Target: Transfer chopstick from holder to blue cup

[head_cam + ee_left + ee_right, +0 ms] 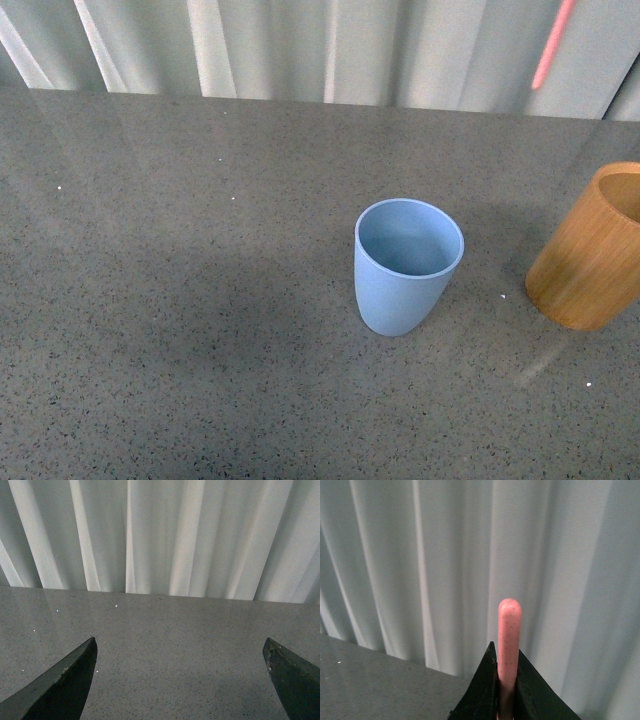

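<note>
The light-blue cup (pixel 408 264) stands upright and empty near the middle of the grey table. The orange-brown wooden holder (pixel 593 250) stands to its right, cut by the frame edge. A pinkish-red chopstick (pixel 553 44) hangs in the air at the top right, high above the holder; its holding gripper is outside the front view. In the right wrist view my right gripper (pixel 508 652) is shut on the chopstick (pixel 509 632), whose rounded end sticks out past the fingertips. My left gripper (pixel 180 652) is open over bare table, nothing between its fingers.
A pale pleated curtain (pixel 300 45) hangs along the table's far edge. The speckled grey tabletop (pixel 180 300) stretches left of the blue cup.
</note>
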You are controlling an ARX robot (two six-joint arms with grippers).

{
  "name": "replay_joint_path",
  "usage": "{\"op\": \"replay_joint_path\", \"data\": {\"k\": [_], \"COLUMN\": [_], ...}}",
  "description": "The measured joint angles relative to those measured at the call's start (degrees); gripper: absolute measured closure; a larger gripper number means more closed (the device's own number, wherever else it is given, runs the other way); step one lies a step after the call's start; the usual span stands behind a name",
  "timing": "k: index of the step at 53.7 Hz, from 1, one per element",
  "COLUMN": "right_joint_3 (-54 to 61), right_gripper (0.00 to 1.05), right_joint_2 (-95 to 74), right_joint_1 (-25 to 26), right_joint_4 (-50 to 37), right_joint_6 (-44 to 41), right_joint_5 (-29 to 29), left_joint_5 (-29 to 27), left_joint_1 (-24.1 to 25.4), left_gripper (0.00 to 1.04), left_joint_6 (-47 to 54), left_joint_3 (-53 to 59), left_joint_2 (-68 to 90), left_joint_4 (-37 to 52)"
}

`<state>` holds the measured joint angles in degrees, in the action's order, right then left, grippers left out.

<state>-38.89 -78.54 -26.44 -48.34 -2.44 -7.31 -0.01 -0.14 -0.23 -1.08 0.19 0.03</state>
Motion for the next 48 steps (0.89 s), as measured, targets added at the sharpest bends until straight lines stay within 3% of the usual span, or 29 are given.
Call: {"op": "replay_joint_path", "data": {"k": [14,48], "right_joint_3": [6.03,10.10], "right_gripper": [1.03,1.03], "right_joint_2": [-6.82,-16.09], "right_joint_1": [-5.68,-5.25], "right_joint_4": [-7.17,-14.67], "right_joint_6": [2.51,3.43], "right_joint_5": [-2.29,-2.03], "left_joint_5": [0.00,0.00], "left_joint_1": [0.00,0.00], "left_gripper": [0.07,0.07], "left_joint_6": [0.00,0.00], "left_joint_3": [0.00,0.00], "left_joint_2": [0.00,0.00], "left_joint_4": [0.00,0.00]}}
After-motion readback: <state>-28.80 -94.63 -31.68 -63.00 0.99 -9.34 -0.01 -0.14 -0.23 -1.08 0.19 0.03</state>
